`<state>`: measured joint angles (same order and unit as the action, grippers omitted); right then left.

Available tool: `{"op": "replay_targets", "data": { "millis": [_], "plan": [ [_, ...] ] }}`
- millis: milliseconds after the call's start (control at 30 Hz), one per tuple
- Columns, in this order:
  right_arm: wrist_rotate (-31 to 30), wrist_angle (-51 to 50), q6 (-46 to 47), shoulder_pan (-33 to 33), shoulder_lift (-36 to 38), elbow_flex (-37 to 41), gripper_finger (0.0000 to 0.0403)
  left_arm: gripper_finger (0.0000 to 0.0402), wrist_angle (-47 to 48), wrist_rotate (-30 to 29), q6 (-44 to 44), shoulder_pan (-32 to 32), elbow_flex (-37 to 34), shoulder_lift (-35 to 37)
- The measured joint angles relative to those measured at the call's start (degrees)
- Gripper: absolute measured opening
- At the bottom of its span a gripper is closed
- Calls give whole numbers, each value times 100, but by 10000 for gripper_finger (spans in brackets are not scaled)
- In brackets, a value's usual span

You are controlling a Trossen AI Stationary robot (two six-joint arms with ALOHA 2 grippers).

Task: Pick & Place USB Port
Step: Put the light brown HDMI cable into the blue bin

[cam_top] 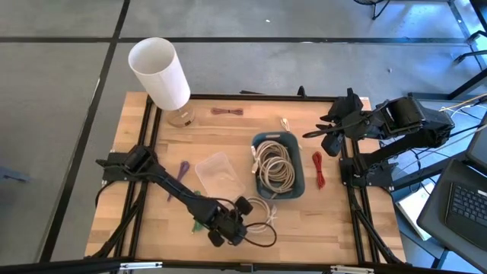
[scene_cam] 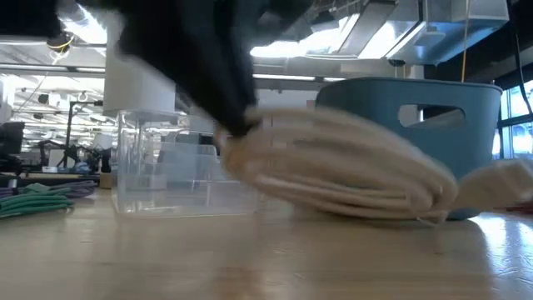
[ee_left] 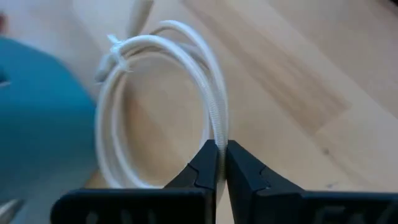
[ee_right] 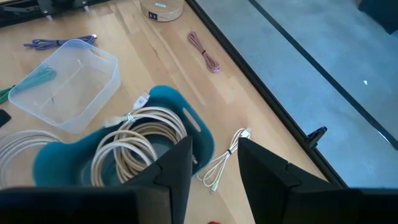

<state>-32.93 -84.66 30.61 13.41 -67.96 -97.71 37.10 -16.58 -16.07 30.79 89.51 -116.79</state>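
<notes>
Cable pinched in left gripper
Jaws closed on the white coil's strand; blue bin lies just beside; right gripper waits open, well apart

Random clutter on the wooden table: a white lamp at the back corner, a clear plastic tub, a purple cable beside it, plus a little red cable near the right edge.
</notes>
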Motion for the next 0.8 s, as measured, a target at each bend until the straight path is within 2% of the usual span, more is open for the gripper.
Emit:
{"op": "replay_targets", "data": {
  "millis": [167,333,433,633,800],
  "plan": [
    [0,-40,-2,0,0,0,132,8,1310,-288,117,-16,1017,2],
    [0,-92,-90,2,0,0,132,8,2605,-10,634,38,1924,119],
    [0,-98,-105,0,0,0,132,8,3385,-139,960,126,2409,195],
    [-28,-90,-106,1,2,2,132,7,4033,-1163,2245,179,3312,595],
    [-32,-74,33,2,2,2,132,7,4046,-2673,3668,180,3474,1176]
  ]
}}
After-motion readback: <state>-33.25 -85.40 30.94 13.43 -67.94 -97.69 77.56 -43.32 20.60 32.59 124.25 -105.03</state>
